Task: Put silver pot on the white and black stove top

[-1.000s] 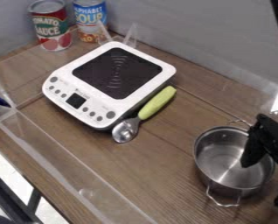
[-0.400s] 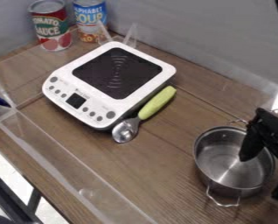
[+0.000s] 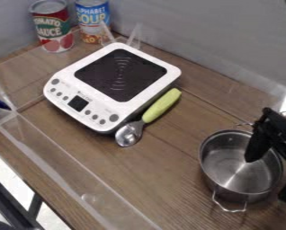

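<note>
round shiny steel silver pot (image 3: pixel 238 168), flat square white and black stove top (image 3: pixel 118 78)

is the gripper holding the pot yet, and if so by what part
Nothing is held. The gripper is open at the right rim of the silver pot, which sits on the table; one finger appears to reach inside it.

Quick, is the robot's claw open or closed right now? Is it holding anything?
Gripper: open, holding nothing yet. One finger dips inside the silver pot at its right rim, and the pot sits on the table.
</note>
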Robot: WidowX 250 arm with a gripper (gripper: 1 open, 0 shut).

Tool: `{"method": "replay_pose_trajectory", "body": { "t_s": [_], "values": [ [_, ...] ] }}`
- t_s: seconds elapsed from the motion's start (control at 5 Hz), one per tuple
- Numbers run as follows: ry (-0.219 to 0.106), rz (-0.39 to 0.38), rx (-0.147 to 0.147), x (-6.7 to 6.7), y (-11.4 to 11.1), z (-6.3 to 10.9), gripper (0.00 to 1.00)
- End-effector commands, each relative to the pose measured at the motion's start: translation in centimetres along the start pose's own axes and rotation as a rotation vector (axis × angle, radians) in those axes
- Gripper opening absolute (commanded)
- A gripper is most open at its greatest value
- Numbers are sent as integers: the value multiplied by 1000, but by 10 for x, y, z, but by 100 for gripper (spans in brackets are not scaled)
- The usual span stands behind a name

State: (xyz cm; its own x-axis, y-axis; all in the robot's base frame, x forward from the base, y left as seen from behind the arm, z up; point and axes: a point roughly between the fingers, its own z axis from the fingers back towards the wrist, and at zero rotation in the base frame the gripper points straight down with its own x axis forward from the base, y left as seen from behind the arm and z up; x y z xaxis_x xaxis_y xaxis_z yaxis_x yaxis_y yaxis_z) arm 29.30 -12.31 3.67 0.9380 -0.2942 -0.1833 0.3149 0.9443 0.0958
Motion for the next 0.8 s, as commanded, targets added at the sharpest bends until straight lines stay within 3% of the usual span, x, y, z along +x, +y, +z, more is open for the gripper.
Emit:
{"method": "replay_pose_trajectory", "body": {
  "t_s": [0.0,0.6],
  "values": [
    [-36,22,-2,7,8,15,100],
    [20,44,12,6,19,14,100]
  ]
}}
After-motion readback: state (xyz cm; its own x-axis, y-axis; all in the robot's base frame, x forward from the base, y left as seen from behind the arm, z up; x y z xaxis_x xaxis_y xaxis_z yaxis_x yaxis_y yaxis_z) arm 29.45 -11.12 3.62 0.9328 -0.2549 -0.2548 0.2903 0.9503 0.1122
